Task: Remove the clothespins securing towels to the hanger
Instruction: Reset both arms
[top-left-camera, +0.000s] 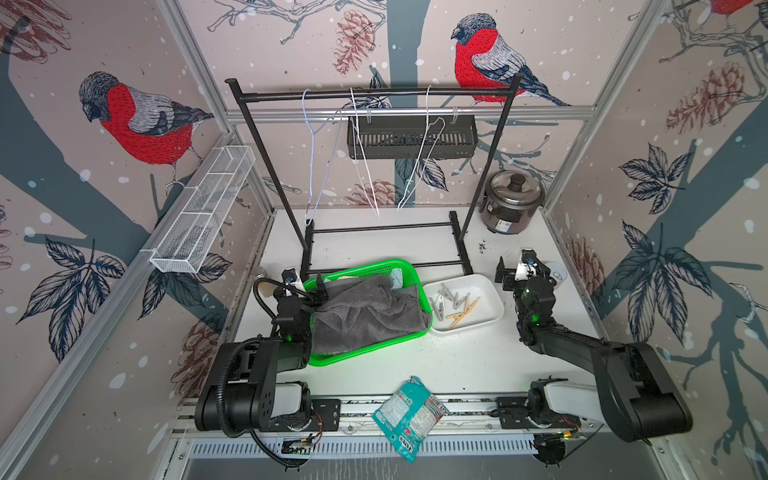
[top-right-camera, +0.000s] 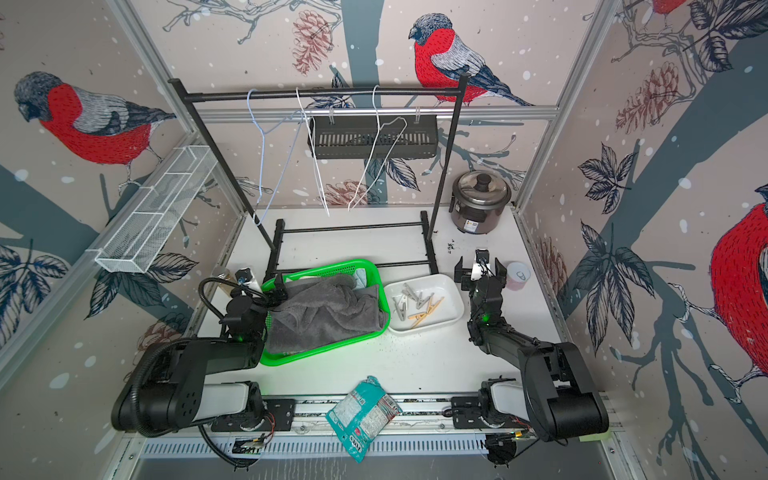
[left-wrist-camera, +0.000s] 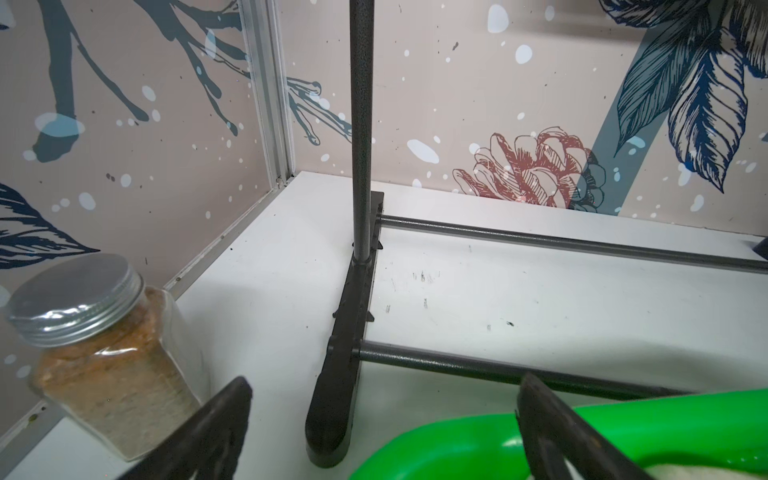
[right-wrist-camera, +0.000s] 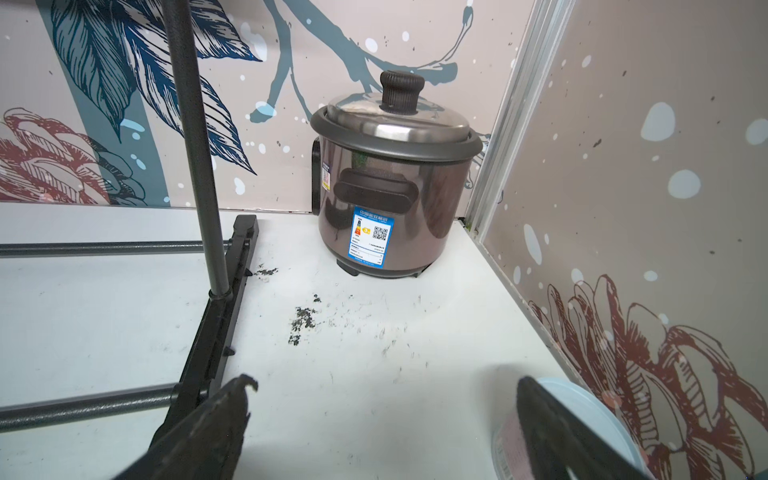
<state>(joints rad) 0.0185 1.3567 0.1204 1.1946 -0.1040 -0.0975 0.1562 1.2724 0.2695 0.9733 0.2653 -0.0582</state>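
Several clothespins (top-left-camera: 455, 305) (top-right-camera: 417, 305), grey and tan, lie in a white tray (top-left-camera: 492, 299). The towels are piled in a green basket (top-left-camera: 417, 274) (left-wrist-camera: 457, 440): a dark grey one (top-left-camera: 365, 316) (top-right-camera: 328, 313) on top, a light blue one (top-left-camera: 397, 276) peeking out behind it. Three bare wire hangers hang from the black rack's top bar (top-left-camera: 374, 93). My left gripper (top-left-camera: 304, 280) (top-right-camera: 261, 280) (left-wrist-camera: 386, 380) is open over the basket's far left corner. My right gripper (top-left-camera: 521, 266) (top-right-camera: 480, 268) (right-wrist-camera: 385, 381) is open above the table, right of the tray. Both hold nothing.
A spice jar (left-wrist-camera: 99, 353) stands just left of my left gripper. A pink cup with a pale lid (right-wrist-camera: 557, 432) sits beside my right gripper. A rice cooker (top-left-camera: 513, 203) (right-wrist-camera: 395, 178) occupies the back right corner. The rack's base rails (top-left-camera: 382, 228) cross the table. A snack packet (top-left-camera: 409, 415) lies at the front edge.
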